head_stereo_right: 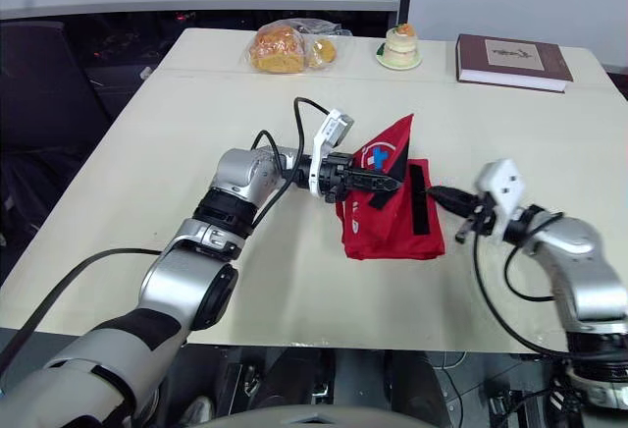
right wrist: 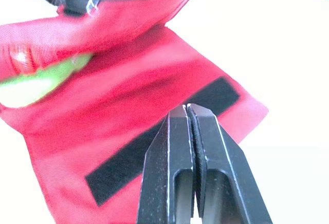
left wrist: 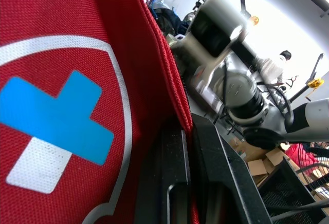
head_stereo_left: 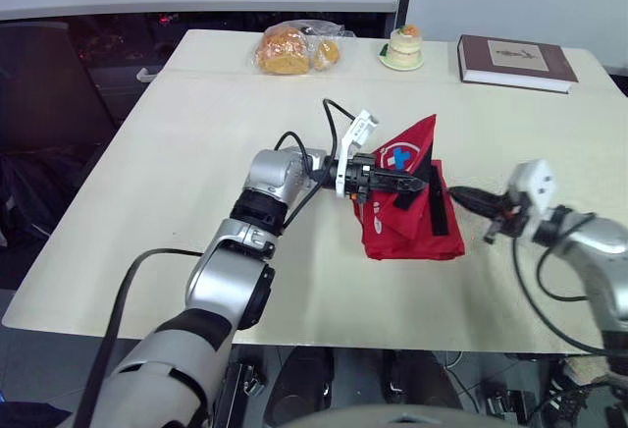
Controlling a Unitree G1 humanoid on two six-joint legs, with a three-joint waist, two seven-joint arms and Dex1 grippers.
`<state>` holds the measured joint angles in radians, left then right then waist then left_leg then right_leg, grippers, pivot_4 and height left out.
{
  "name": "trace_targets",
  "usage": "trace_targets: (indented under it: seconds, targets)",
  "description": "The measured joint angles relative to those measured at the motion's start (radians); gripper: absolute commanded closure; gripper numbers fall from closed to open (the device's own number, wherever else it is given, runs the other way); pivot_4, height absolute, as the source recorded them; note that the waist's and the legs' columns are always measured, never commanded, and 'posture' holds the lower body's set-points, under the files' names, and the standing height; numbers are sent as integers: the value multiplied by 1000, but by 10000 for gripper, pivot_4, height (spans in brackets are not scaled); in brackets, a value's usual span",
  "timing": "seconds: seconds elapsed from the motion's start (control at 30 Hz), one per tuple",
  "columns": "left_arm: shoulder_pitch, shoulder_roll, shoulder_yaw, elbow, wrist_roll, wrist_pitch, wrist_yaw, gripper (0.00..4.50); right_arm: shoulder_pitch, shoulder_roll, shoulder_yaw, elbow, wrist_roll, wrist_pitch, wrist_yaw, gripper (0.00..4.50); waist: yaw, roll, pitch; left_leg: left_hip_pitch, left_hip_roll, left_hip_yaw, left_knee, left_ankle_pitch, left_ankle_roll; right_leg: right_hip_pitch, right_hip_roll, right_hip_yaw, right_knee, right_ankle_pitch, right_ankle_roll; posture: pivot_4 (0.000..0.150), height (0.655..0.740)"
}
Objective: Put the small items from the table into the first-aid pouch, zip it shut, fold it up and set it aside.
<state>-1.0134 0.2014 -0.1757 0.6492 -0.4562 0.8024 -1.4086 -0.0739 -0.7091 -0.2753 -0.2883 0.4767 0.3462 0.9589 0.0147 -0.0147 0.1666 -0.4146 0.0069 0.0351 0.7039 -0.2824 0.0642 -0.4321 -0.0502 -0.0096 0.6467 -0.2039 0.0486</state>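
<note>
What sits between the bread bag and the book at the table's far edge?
A small cake, standing apart from the bread bag and the book, with bare table on either side. Both eye views show it.

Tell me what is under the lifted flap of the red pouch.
The rest of the pouch with its black strip, and something green in the fold. Anything deeper is covered by fabric.
</note>
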Motion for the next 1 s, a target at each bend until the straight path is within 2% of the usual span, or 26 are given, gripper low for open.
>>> trace_targets:
  seconds: [0.13,0.17,0.23,0.47,0.53,0.63,0.73,0.83,0.87,0.9,1.0]
  targets:
    - [11,-19,-1,35,24,-15,11,45000,124,-58,-136,-10,90,9,88,44462,-1,0,0,0,0,1,0,0,0,0,0,1,0,0,0,1500,7289]
    - [12,-25,-1,41,26,-15,15,45000,140,-70,-153,-10,99,10,103,40656,-1,0,0,0,0,1,0,0,0,0,0,1,0,0,0,1500,7289]
    - [11,-58,5,61,33,-17,39,45000,187,-92,-195,-10,122,13,134,36826,0,0,0,1,0,1,0,0,0,1,0,1,0,0,0,1500,7289]
    - [11,-150,19,130,66,-65,132,45000,232,-99,-245,-9,151,9,161,4937,1,0,0,0,-1,0,0,0,0,1,0,1,-1,0,0,1500,7289]
    - [9,-155,28,151,73,-77,140,45000,239,-99,-245,-9,156,8,163,1185,1,1,0,1,-1,0,0,0,0,1,0,1,-1,0,0,1500,7289]
    - [6,-162,31,167,78,-89,143,45000,240,-99,-245,-9,160,6,162,1185,2,1,0,0,-1,0,0,0,0,1,-1,1,-1,0,0,1500,7289]
    - [1,-170,38,188,84,-100,146,35969,239,-99,-245,-9,161,1,161,0,3,1,0,0,-1,0,0,0,0,1,-1,1,-1,0,0,1500,7289]
    - [0,-184,52,196,82,-112,146,23014,232,-101,-245,-7,161,1,156,0,3,1,-1,1,-1,0,0,0,0,1,-1,1,-1,0,0,1500,7289]
    - [-1,-190,54,196,82,-114,146,21278,227,-101,-245,-7,162,1,155,0,3,0,-1,1,-1,0,0,0,0,2,-1,1,-1,0,0,1500,7289]
    - [-3,-194,56,196,82,-115,146,14762,222,-103,-245,-7,162,1,153,0,3,0,-1,1,-1,0,0,0,0,2,-1,1,-1,0,0,1500,7289]
    - [-8,-198,63,192,79,-121,143,2359,220,-103,-245,-7,165,1,149,0,4,0,-2,2,-1,-1,1,0,0,4,-1,1,-1,0,0,1500,7289]
